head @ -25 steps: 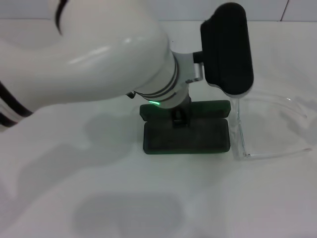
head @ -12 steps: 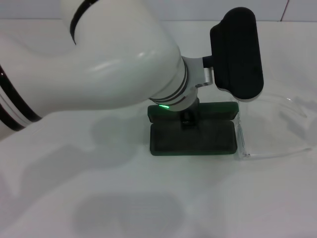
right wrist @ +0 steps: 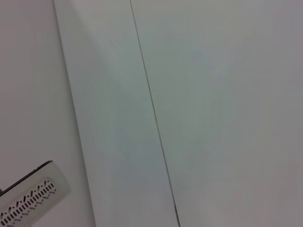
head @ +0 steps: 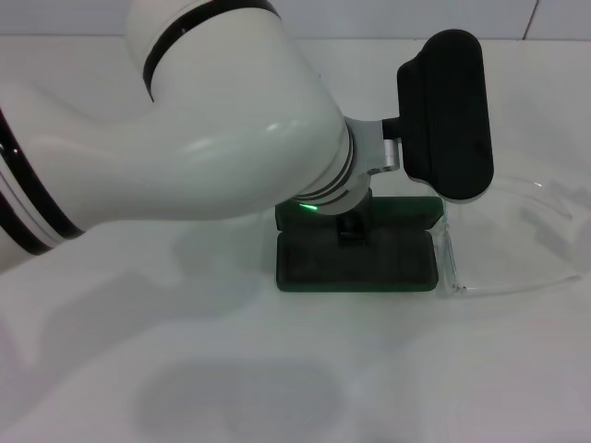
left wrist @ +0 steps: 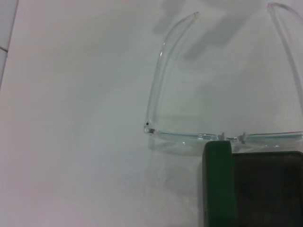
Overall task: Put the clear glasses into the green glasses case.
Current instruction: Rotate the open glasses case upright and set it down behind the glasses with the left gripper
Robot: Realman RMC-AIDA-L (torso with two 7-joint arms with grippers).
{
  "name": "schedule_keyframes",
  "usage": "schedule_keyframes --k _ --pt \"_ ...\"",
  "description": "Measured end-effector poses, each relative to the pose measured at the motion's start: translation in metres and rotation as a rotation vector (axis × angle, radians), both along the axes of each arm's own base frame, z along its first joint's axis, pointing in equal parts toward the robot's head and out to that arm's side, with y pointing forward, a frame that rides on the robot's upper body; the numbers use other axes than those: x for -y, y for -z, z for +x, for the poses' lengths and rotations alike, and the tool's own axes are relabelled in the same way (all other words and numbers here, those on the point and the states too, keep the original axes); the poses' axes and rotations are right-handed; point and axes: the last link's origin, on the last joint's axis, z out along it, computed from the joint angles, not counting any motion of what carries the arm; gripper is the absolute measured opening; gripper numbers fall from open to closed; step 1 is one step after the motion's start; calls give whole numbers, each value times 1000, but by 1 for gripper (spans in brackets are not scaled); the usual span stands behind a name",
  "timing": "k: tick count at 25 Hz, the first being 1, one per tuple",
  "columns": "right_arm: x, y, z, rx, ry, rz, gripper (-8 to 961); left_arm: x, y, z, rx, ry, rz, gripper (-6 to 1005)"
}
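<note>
Nearest our head camera, bare white desk (head: 277,369) runs up to the green glasses case (head: 356,260), which lies open and flat with its lid folded back. Our left arm reaches across above it, and the left hand (head: 349,226) holds it at the hinge line. Just beside the case, on its right end, the clear glasses (head: 503,249) rest on the desk, front edge almost touching the case wall and both arms unfolded, pointing away. They are not yet in the case. We judge the step is moving the case up to the glasses with the left hand; to take the glasses afterwards, approach the frame front near the bridge, since the thin arms would flex. Beyond lies plain white desk, then a tiled wall. Our right hand is not in view.
</note>
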Motion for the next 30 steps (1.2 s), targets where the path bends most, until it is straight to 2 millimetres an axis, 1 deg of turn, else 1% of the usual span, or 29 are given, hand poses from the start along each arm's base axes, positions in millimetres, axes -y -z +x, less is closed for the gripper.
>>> schedule_keyframes --k 22,28,30 --pt "0 -1 1 4 2 2 631 2 1 0 14 2 -10 215" --pt "0 -1 0 4 1 2 631 2 0 2 14 12 -7 310" --pt "0 -1 0 4 0 2 631 2 -1 2 12 14 -6 318"
